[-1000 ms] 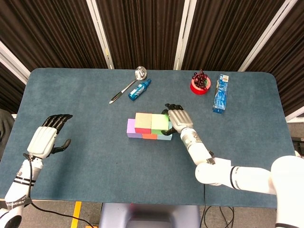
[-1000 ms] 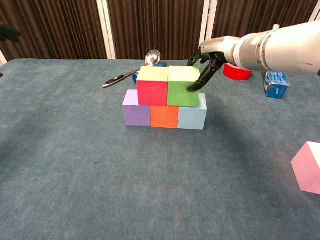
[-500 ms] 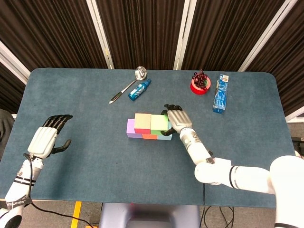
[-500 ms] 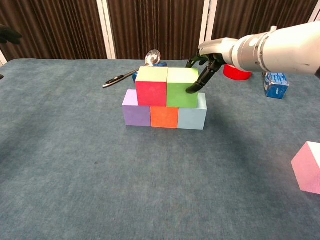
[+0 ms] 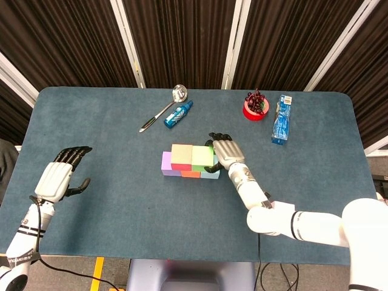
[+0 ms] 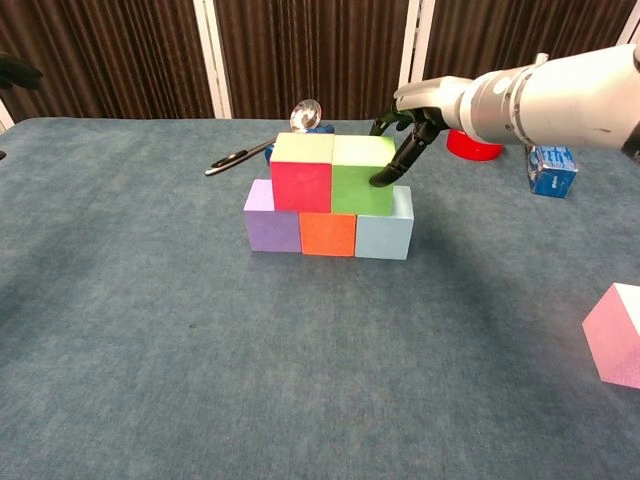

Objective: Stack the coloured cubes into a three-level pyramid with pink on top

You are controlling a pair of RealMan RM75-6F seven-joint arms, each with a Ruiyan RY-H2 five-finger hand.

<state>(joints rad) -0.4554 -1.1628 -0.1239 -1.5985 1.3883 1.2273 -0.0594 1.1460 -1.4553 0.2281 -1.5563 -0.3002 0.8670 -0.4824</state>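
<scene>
The right hand [image 6: 408, 125] is sitting against the 3 o'clock side of the green cube [image 6: 362, 178], fingers [image 6: 392, 170] curled loosely and touching its side face; it is holding nothing, and whether it is pressing or only resting cannot be told. Judged from the layout, this contact is squaring the green cube against the red cube [image 6: 302, 176], so the second level is presenting a flat, gap-free seat for the top block. The base row is lying as purple cube [image 6: 272, 220], orange cube [image 6: 329, 233] and pale blue cube [image 6: 385, 228], touching side by side, with the two upper cubes straddling their joints. The pink cube [image 6: 614, 334] is lying on the table [image 5: 121, 200] well apart, at 4 o'clock of the stack, so the third level is not yet built. The left hand [image 5: 59, 174] is hovering at 9 o'clock of the stack, fingers apart and empty. The chest view is showing the levels, the side colours and the pink cube, the last absent from the head view, where the stack is reading as tops with narrow side faces. The head view is showing the whole left hand, plus the bottle [image 5: 177, 114] and spoon [image 5: 162, 108] at 12 o'clock and the red bowl [image 5: 256, 108] and carton [image 5: 281, 119] at 2 o'clock.
</scene>
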